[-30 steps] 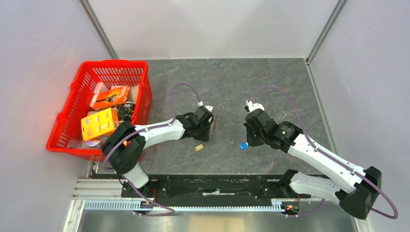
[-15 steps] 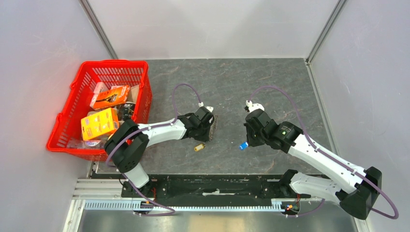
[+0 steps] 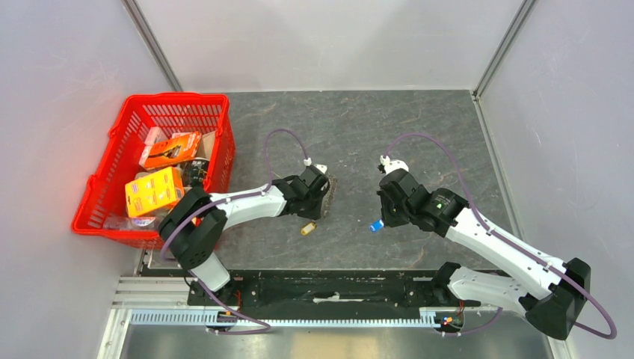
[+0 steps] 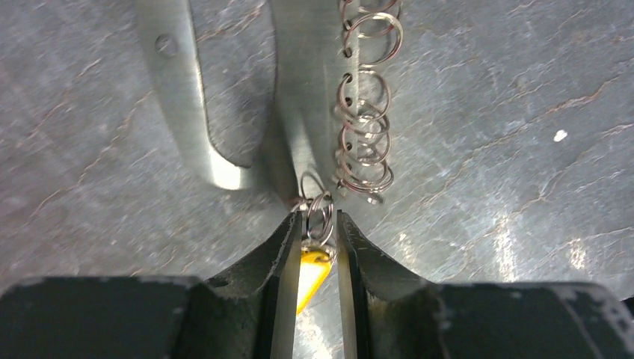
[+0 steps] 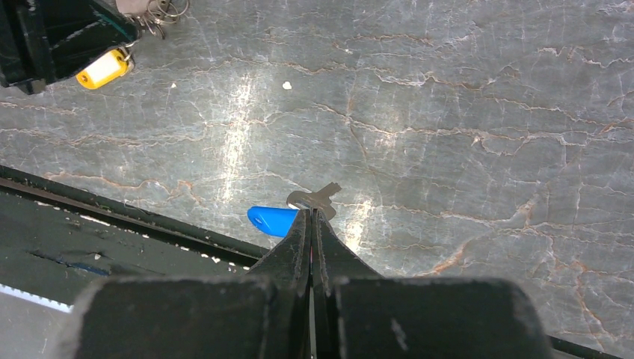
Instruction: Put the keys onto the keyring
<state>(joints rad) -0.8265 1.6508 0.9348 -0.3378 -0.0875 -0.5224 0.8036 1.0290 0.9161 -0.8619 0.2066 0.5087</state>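
The keyring, a grey curved loop (image 4: 179, 112) with a silver link chain (image 4: 366, 112), lies on the stone table beside my left gripper; it also shows in the top view (image 3: 330, 190). My left gripper (image 4: 320, 217) (image 3: 318, 208) is part open around the small silver ring of the yellow key (image 4: 312, 273), which lies under the jaws and shows in the top view (image 3: 305, 228) and right wrist view (image 5: 105, 69). My right gripper (image 5: 312, 213) (image 3: 383, 217) is shut on the metal part of the blue-headed key (image 5: 273, 220) (image 3: 377, 224), well above the table.
A red basket (image 3: 179, 97) with orange and yellow boxes stands at the left. A black rail (image 3: 336, 288) runs along the table's near edge, below the right gripper. Grey walls enclose the table.
My left gripper and the yellow key have barely moved. The right gripper holds still with the blue key.
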